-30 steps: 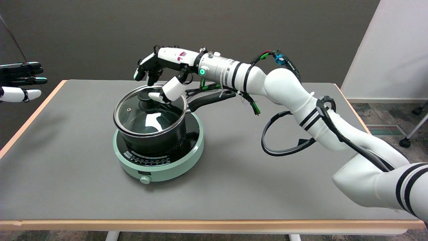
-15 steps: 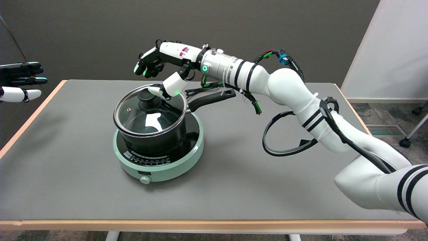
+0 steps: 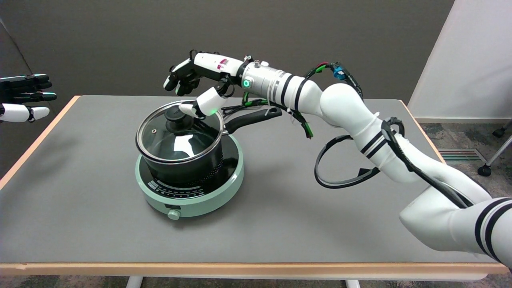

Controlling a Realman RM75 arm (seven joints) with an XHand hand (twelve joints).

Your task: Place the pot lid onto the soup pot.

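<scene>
The glass pot lid (image 3: 160,140) with its black knob (image 3: 177,117) lies flat on the rim of the black soup pot (image 3: 192,170). The pot's long handle (image 3: 253,117) points to the back right. My right hand (image 3: 200,80) hovers just above and behind the lid, holding nothing. Its fingers (image 3: 179,79) are raised and bent over the far rim. The thumb tip sits right beside the knob; I cannot tell whether it touches it.
The pot stands on a round mint-green induction cooker (image 3: 200,196) at the left middle of the grey table (image 3: 300,224). The idle left hand (image 3: 24,98) hangs in the air at the far left. A black cable loop (image 3: 340,176) hangs under my right arm.
My right hand has drawn slightly up. The lid stays on the pot.
</scene>
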